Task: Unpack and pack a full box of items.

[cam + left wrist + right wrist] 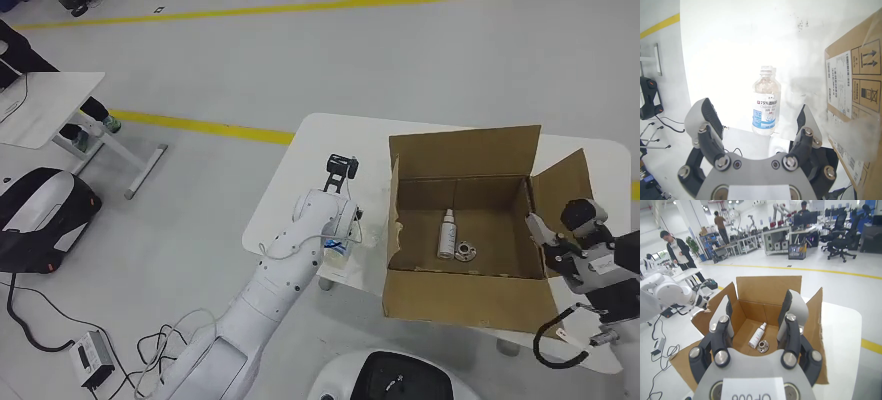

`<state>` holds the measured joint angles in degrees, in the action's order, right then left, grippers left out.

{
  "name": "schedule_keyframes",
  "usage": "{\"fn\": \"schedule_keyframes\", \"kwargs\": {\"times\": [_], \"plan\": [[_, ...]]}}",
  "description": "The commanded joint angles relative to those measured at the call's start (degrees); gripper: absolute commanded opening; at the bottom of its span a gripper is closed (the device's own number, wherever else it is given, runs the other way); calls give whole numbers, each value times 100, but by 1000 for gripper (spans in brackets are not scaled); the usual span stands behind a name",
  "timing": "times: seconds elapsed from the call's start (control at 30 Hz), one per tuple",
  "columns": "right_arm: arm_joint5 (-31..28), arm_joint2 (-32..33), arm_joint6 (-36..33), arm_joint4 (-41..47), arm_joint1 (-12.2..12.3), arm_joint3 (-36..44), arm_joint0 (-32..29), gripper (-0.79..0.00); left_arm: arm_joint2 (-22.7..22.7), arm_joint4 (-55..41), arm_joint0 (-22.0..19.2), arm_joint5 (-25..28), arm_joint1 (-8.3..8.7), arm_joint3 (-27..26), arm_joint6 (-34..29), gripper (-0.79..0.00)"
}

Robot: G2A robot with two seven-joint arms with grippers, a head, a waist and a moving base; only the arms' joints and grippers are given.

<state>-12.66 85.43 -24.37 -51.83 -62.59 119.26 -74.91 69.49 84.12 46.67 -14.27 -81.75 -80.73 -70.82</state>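
The cardboard box (pixel 465 300) stands open at the 3 o'clock side of the desk (pixel 320 160). On its floor lies a white spray bottle (pixel 757 335), with a metal flange (pixel 762 346) just beside it at about 4 o'clock. The alcohol bottle (pixel 765 106) lies on its side on the desk at 9 o'clock from the box, close to the desk's edge. The left gripper (pixel 755 106) has its fingers spread and the bottle is beyond them, not touched. The right gripper (pixel 759 296) hangs above the 3 o'clock wall of the box, fingers also spread, holding nothing.

I judge that the next pick is from the box. The spray bottle lies flat, so the right fingers should come down past the side flap (pixel 560 185), turn across the bottle's long axis and close on the middle of its body, away from the flange. The left arm should keep clear of the lying bottle, which may roll easily near the edge
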Motion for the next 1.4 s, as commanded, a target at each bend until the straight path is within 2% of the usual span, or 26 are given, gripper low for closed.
{"fn": "schedule_keyframes", "kwargs": {"times": [0.0, 0.1, 0.53, 0.63, 0.77, 0.87, 0.93, 1.1, 1.2, 1.37], "plan": [[242, -434, -451, -104, -37, -408, 521, -785, 37, 61, 43, -53, 3, -87, 57, 0], [479, -835, -776, -221, -87, -847, 985, -785, 59, 86, 82, -118, -3, -191, 74, 0], [538, -847, -683, -232, -94, -841, 979, -785, 55, 124, 104, -124, -8, -243, 121, 0], [1088, -1140, -867, -448, -152, -981, 1223, -785, 55, 124, 104, -124, -8, -243, 121, 0], [1949, -1982, -1654, -919, -316, -1350, 2074, -785, 55, 124, 104, -124, -8, -243, 121, 0], [2578, -2586, -2443, -859, -491, -1838, 2770, -785, 55, 124, 104, -124, -8, -243, 121, 0], [2853, -2881, -2606, -689, -609, -2170, 3123, -785, 55, 124, 104, -124, -8, -243, 121, 0], [3224, -3463, -2861, -635, -841, -3149, 3657, -785, 55, 124, 104, -124, -8, -243, 121, 0], [3351, -3640, -2762, -567, -951, -3628, 3799, -785, 55, 124, 104, -124, -8, -243, 121, 0], [3351, -3640, -2762, -567, -951, -3628, 3799, -785, 55, 124, 104, -124, -8, -243, 121, 0]]}}
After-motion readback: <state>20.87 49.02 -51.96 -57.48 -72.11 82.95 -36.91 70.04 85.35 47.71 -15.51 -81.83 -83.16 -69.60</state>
